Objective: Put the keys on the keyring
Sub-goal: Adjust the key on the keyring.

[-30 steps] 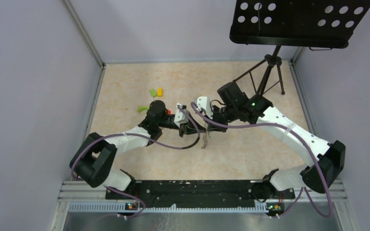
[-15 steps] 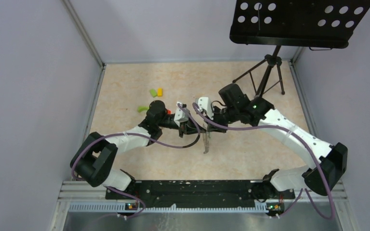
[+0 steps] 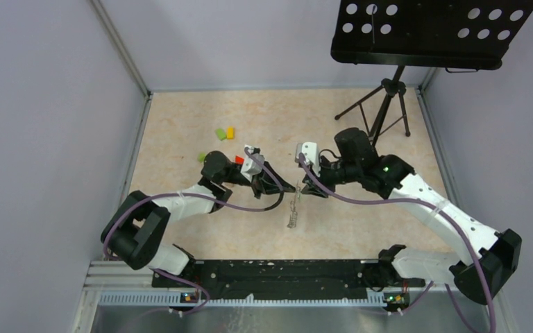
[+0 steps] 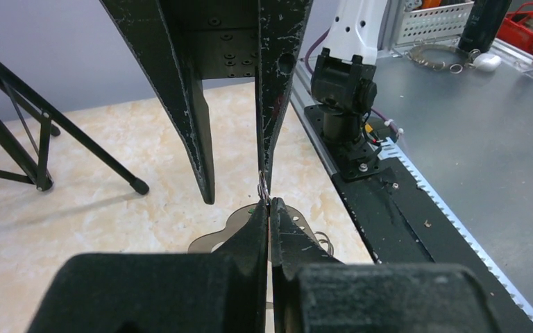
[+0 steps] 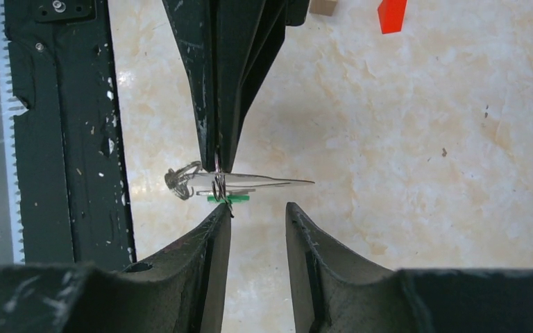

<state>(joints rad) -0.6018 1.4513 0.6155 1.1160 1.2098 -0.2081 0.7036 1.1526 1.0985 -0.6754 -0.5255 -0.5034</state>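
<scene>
One tripod stand (image 3: 393,87), two arms (image 3: 180,200) (image 3: 437,208), one bunch of keys (image 3: 292,214).
Left of the tripod stand: two green blocks (image 3: 220,134) (image 3: 201,157), one yellow block (image 3: 230,132), one red block (image 3: 239,159).

Top view: keys (image 3: 293,211) just thin sliver under my left gripper (image 3: 293,189), too small to count. Right wrist view: keys lie edge-on, overlapping, number unclear; green tag (image 5: 227,198) mostly hidden behind them. Left wrist view: my own pressed-together fingers (image 4: 250,236) cover bunch; only bit of small ring (image 4: 263,186) shows above tips, parts of keys and more rings at sides. Stand tray (image 3: 430,31) cut off by top edge.
</scene>
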